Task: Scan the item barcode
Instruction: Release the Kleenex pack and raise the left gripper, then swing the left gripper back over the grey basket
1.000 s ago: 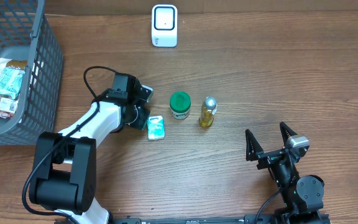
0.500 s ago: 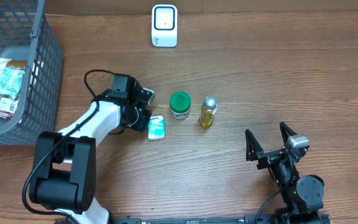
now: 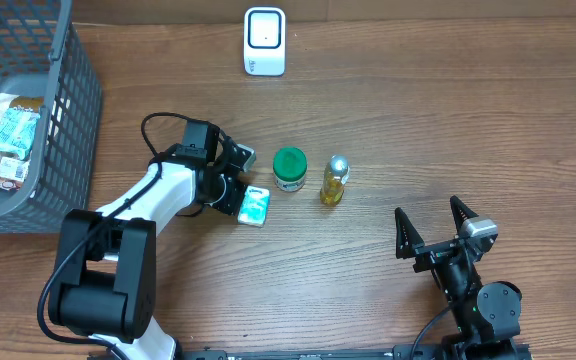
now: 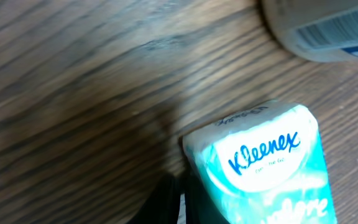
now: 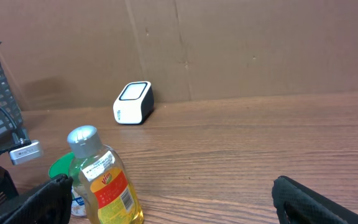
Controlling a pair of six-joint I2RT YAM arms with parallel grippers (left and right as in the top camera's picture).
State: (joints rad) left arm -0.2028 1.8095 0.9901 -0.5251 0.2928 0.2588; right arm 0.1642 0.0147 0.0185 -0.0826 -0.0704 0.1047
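Note:
A teal Kleenex tissue pack (image 3: pixel 256 205) lies left of centre on the wooden table; in the left wrist view the pack (image 4: pixel 260 168) fills the lower right. My left gripper (image 3: pixel 236 194) sits at its left end. Its dark fingers (image 4: pixel 169 202) are pressed almost together beside the pack. The white barcode scanner (image 3: pixel 265 41) stands at the far edge, also seen as the scanner (image 5: pixel 133 102) from the right wrist. My right gripper (image 3: pixel 433 240) rests open near the front right, holding nothing.
A green-lidded jar (image 3: pixel 289 168) and a small yellow bottle (image 3: pixel 334 180) stand just right of the tissue pack. A grey wire basket (image 3: pixel 63 110) holding several packets fills the far left corner.
My left gripper has closed beside the tissue pack's left end. The pack has shifted a little to the right and turned slightly. The right arm has stayed still.

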